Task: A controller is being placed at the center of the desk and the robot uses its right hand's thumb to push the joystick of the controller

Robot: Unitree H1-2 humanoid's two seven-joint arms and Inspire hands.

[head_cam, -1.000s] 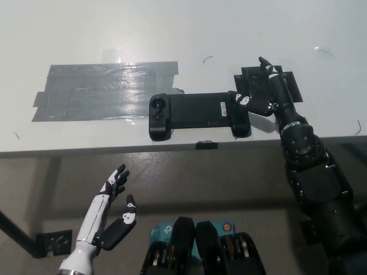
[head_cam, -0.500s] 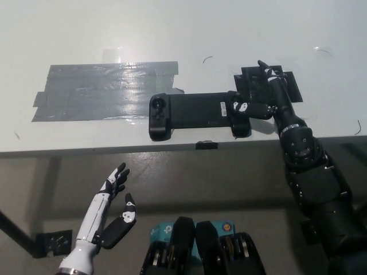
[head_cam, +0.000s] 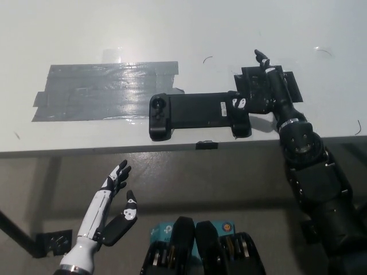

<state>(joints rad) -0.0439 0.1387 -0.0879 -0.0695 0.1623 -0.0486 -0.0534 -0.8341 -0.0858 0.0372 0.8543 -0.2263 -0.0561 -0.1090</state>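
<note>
**Controller flat on table, right thumb at its right-end joystick**

Head view: controller (head_cam: 198, 114) is a long black bar-shaped gamepad, lying flat near the front edge of the white table (head_cam: 189, 28), roughly mid-table. Left grip carries a round stick; right grip sits under the thumb of the right robot hand (head_cam: 265, 94). That black hand lies over the right end, on top of a dark tape patch (head_cam: 293, 86), thumb tip reaching in to the right joystick (head_cam: 236, 103). Thumb looks to be touching the stick, but actual contact is too small to confirm. Other fingers are stretched out, one pointing away across the table; the hand grips nothing, fingers apart.

Left robot hand (head_cam: 112, 209), white, rests low at lower left, below the table edge, spread and empty.

Large grey tape patch (head_cam: 103, 91) lies left of the controller, its right edge just beside the left grip. A small black tab (head_cam: 206, 145) sits on the table's front edge below the controller.

Handling judgement: rigid plastic body, probably light, smooth underside on a smooth table, so a sideways thumb push could slide the whole thing. Stick is the only soft, springy part. Best contact is on the stick cap's top, pressing down slightly while tilting, palm weight on the right grip to pin it.
</note>
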